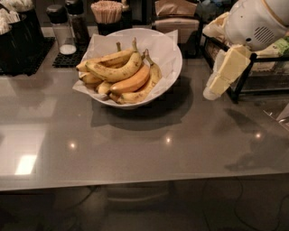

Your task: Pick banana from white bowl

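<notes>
The white bowl (174, 54), lined with white paper, stands at the back middle of the grey table and holds several bananas. The banana (151, 82) is slender, dull yellow and freckled. It curves along the right side of the pile with its dark stem pointing up. It lies next to a smooth orange-tinted banana (131, 82) and below a thicker spotted one (115, 72). My gripper (214, 88) hangs in the air to the right of the bowl well above rim height, apart from it and holding nothing that I can see.
A black wire rack (246, 74) with packets stands right behind the gripper. Behind the bowl are shakers (61, 29), a cup of stirrers (107, 13), a napkin holder (174, 18) and a black tray (22, 49). The grey tabletop (135, 144) stretches forward to its front edge.
</notes>
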Controlling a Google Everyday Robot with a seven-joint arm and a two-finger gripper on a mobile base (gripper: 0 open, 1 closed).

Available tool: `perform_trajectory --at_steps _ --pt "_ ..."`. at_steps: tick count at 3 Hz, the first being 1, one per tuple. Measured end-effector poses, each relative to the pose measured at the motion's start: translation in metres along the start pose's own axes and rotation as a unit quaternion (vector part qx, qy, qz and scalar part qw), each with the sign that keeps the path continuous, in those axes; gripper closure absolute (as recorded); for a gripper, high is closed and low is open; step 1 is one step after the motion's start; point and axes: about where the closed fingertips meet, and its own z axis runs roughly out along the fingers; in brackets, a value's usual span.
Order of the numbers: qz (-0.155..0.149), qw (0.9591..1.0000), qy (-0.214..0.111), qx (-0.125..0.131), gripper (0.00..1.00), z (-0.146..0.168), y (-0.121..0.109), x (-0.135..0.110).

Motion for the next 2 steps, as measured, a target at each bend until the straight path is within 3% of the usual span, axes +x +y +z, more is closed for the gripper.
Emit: perform_trajectory --at_steps 1,2 --pt "0.009 0.9986 -0.046 -0.025 0.00 0.0302 -0.0165 -0.0210" --pt "0.011 0.9984 -0.048 -0.027 0.00 0.0331 -0.0174 -0.0209"
